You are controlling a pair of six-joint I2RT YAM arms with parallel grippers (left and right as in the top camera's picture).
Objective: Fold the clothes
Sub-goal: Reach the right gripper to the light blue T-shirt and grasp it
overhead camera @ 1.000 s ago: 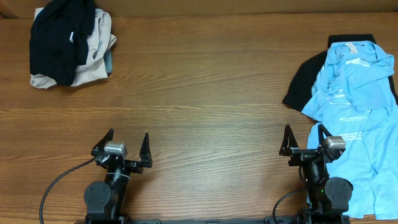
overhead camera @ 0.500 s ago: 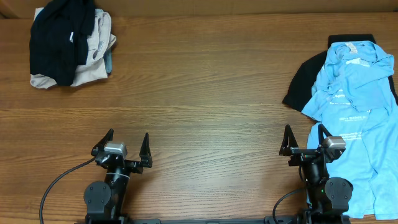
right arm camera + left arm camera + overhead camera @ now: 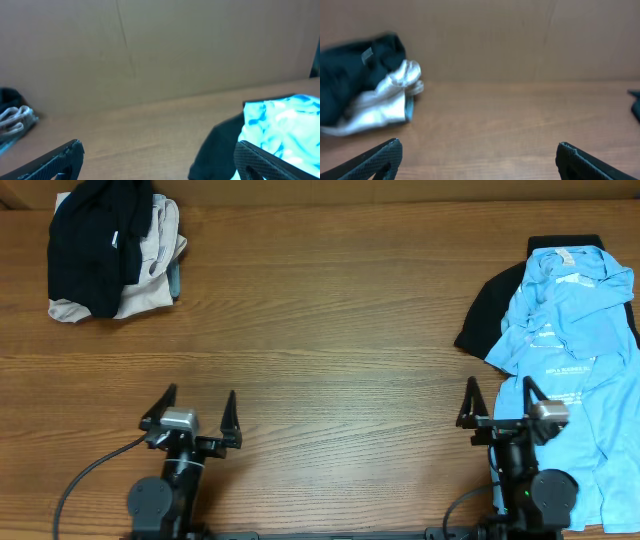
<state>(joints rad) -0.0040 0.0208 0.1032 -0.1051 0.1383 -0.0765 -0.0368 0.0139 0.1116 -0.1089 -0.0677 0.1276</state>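
A pile of light blue shirts lies crumpled at the right edge of the table, over a black garment; both show in the right wrist view, the blue shirts and the black garment. A second heap of black clothes over beige clothes sits at the far left corner and shows in the left wrist view. My left gripper is open and empty near the front edge. My right gripper is open and empty, at the lower left edge of the blue shirts.
A wooden table spans the view, backed by a brown cardboard wall. A black cable trails from the left arm's base at the front.
Both grippers have shifted slightly upward. The clothes have not moved.
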